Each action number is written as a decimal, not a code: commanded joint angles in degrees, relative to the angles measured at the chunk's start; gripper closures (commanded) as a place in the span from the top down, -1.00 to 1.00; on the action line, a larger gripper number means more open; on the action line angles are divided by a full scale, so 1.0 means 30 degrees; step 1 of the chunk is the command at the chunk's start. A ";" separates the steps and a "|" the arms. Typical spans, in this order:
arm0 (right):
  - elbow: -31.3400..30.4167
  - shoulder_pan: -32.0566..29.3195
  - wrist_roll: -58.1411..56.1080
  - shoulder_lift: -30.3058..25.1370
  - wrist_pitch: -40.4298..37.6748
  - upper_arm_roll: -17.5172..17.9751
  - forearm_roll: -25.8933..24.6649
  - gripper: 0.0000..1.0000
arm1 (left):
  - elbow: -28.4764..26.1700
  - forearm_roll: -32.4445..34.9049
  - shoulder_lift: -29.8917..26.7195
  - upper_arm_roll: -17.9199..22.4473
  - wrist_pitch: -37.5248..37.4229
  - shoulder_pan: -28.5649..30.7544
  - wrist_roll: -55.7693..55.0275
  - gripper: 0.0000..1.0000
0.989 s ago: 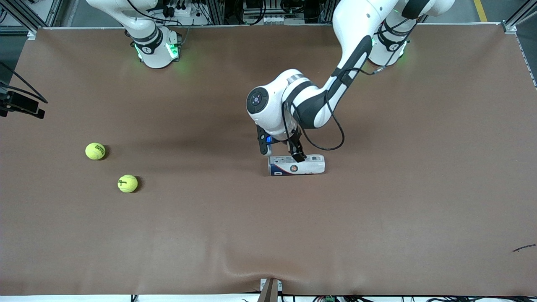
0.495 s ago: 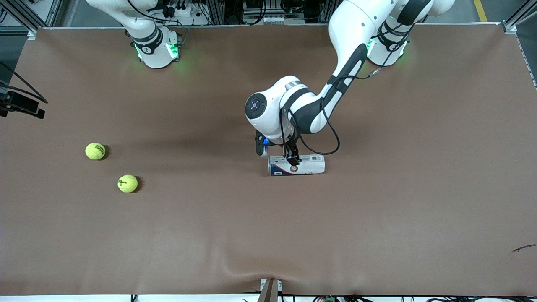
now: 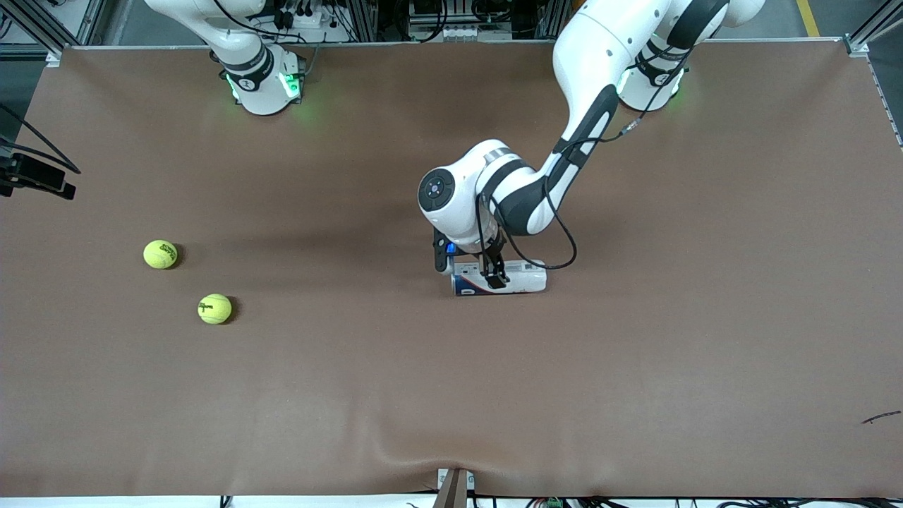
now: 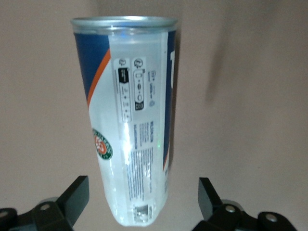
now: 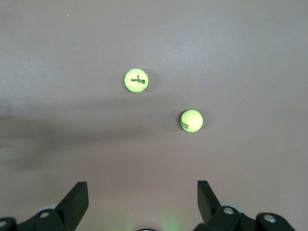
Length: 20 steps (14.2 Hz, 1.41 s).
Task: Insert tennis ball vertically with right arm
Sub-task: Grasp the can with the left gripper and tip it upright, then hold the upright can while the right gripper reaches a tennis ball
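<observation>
Two yellow tennis balls (image 3: pixel 160 254) (image 3: pixel 214 309) lie apart on the brown table toward the right arm's end. In the right wrist view both balls (image 5: pixel 136 80) (image 5: pixel 192 120) show far below my right gripper (image 5: pixel 143 190), which hangs open and empty high over them; this arm waits. A white and blue ball can (image 3: pixel 499 279) lies on its side mid-table. My left gripper (image 3: pixel 467 267) is low over it and open. Its fingers (image 4: pixel 77 192) are still above the can (image 4: pixel 130 125) without touching it. The can's metal-rimmed end (image 4: pixel 124 21) points toward the right arm's end.
The brown mat (image 3: pixel 635 353) covers the whole table, with a ripple at its edge nearest the camera (image 3: pixel 451 451). The right arm's base (image 3: pixel 261 81) and the left arm's base (image 3: pixel 652 81) stand at the edge farthest from the camera. A black device (image 3: pixel 32 176) juts in beside the right arm's end.
The left arm has come down toward the can, its open fingers still above the can's body. Balls, can and right arm have not moved.
</observation>
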 commanded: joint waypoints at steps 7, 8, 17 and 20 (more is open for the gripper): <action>0.0053 -0.0334 -0.0045 -0.0002 -0.0145 0.0234 0.0032 1.00 | 0.0651 0.0358 0.1050 0.0694 0.0640 -0.0328 0.2349 1.00; 0.0082 -0.0334 -0.0074 -0.0002 -0.0145 0.0234 0.0032 1.00 | 0.0651 0.0329 0.1051 0.0694 0.0815 -0.0241 0.2465 1.00; 0.0638 0.1157 0.0189 0.2775 0.1227 0.0263 0.0296 1.00 | 0.0593 0.0476 0.1871 0.0840 0.1051 -0.0416 0.2349 1.00; 0.0609 0.1920 0.0160 0.4036 0.4499 0.0263 0.0090 1.00 | 0.0534 0.0505 0.1871 0.0841 0.0875 -0.0387 0.2349 1.00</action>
